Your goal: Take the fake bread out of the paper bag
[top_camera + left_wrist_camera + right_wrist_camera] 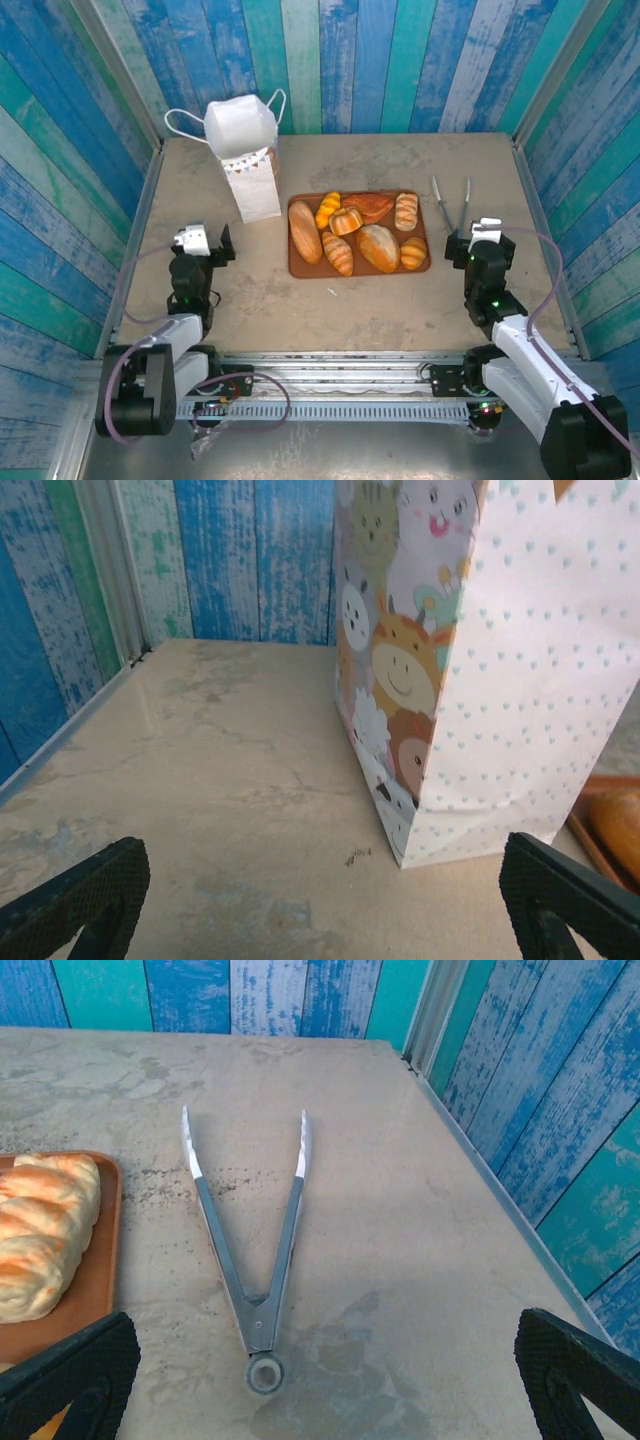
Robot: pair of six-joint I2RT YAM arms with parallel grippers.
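Note:
The white paper bag point(250, 160) with cord handles stands upright at the back left; its animal print point(400, 680) shows in the left wrist view. Several glossy golden fake bread pieces point(360, 235) lie outside the bag on a reddish-brown tray point(300, 268). One loaf point(40, 1240) shows in the right wrist view, and part of another point(620, 820) shows beside the bag. My left gripper point(210, 241) point(320, 900) is open and empty, low in front of the bag. My right gripper point(478, 238) point(325, 1380) is open and empty, right of the tray. The bag's inside is hidden.
Grey metal tongs point(452, 205) point(255, 1240) lie open on the table just beyond my right gripper, right of the tray point(95, 1300). Blue and teal plank walls close in the table on three sides. Bare tabletop point(200, 780) lies left of the bag.

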